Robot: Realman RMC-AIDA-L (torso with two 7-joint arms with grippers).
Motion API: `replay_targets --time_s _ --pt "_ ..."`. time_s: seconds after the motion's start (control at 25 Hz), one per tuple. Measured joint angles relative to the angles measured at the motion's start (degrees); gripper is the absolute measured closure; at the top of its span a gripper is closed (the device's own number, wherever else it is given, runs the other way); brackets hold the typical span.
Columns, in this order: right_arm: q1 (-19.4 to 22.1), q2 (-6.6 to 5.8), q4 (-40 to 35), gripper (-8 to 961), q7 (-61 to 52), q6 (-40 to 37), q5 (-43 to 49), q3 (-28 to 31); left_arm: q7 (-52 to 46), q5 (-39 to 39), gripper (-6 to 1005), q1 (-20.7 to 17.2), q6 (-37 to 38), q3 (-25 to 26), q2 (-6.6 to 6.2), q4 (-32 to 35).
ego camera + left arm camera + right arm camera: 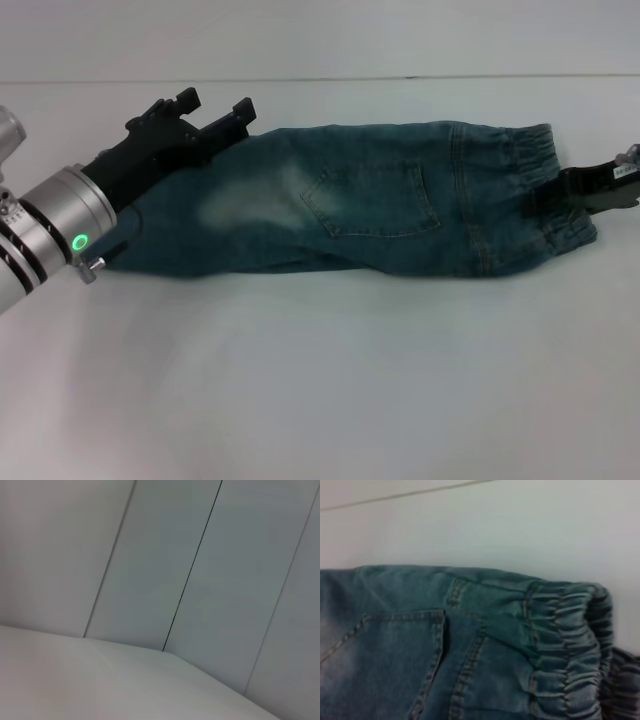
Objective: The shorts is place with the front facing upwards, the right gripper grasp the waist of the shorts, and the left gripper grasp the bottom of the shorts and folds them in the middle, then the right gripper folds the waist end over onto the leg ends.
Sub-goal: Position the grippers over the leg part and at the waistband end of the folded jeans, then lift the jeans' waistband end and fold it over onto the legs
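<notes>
**Shorts folded lengthwise, 2 grippers at the ends**

The shorts (370, 200) lie across the desk (320, 380) near its far edge, with open room in front. The left gripper (215, 105) hovers spread above the leg ends (140, 245). The right gripper (585, 188) meets the waist (545, 190); its grip cannot be told.

Laboratory-type test bench. A plain white table (320, 380) fills the head view and bears only a pair of denim shorts (380, 200). Behind the table, seen from the left wrist, stands a bare wall of pale grey panels (150, 555) divided by thin dark seams; no household furnishings appear.
</notes>
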State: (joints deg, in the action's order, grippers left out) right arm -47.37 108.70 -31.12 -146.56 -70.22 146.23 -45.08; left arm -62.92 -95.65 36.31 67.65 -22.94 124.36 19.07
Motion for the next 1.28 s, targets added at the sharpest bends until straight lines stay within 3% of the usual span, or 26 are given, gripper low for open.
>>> replay_targets --time_s 0.6,0.84,1.28 --pt "-0.16 0.40 -1.01 829 2.76 -2.37 -0.53 0.42 -0.16 0.12 62 -0.81 1.21 0.09 0.00 0.00" --pt "0.28 -0.14 -4.86 839 2.85 -7.31 -1.00 2.42 0.50 0.13 62 -0.87 2.31 0.09 0.02 -0.38" --pt "-0.15 -1.99 -14.45 847 2.74 -19.94 -4.08 8.10 13.45 3.73 65 1.16 0.80 0.20 0.17 -7.45"
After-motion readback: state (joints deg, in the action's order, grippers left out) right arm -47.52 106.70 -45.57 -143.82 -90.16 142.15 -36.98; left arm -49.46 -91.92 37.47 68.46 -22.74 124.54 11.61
